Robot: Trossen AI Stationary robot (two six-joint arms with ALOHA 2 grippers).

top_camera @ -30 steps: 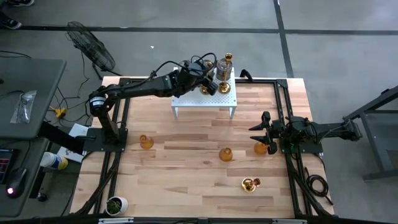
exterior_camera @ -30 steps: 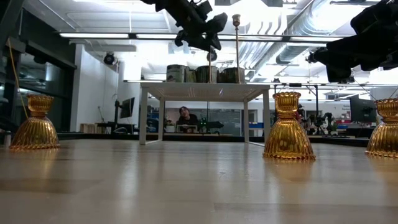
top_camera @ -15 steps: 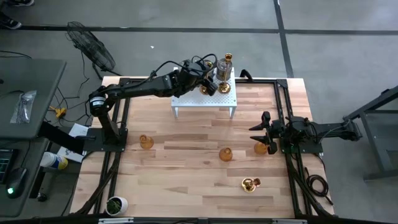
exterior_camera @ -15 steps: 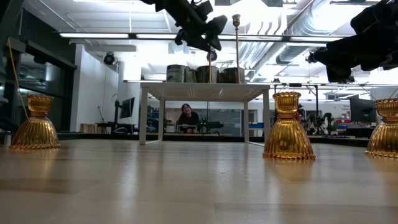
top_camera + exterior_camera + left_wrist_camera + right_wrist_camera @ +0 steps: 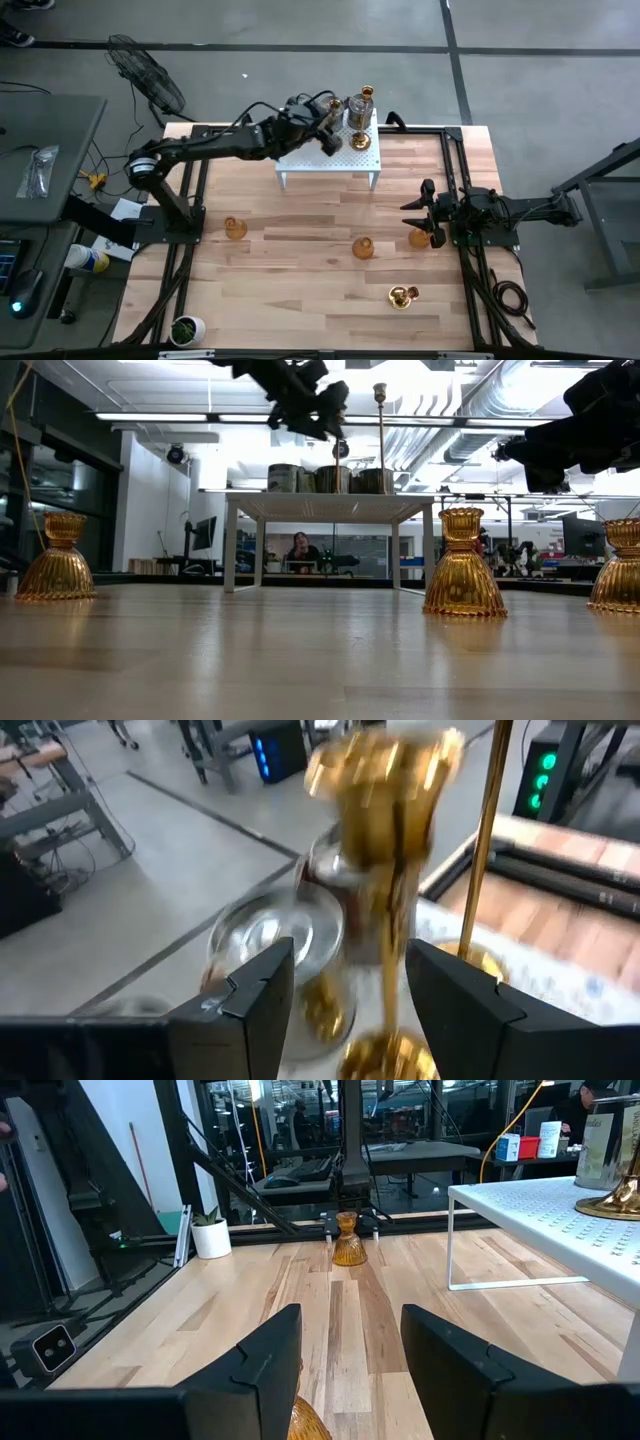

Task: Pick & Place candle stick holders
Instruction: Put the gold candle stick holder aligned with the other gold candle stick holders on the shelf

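The left gripper (image 5: pixel 328 143) hangs above the white stand (image 5: pixel 330 162) at the table's (image 5: pixel 300 290) far edge, its fingers parted and holding nothing, with a gold stemmed holder (image 5: pixel 385 830) just ahead of them among silver holders (image 5: pixel 330 478) and a tall slim gold one (image 5: pixel 380 430) on the stand. The right gripper (image 5: pixel 412 210) waits over the right side, fingers apart and empty, beside an amber holder (image 5: pixel 419 238); more amber holders (image 5: pixel 235 228) sit apart on the wood
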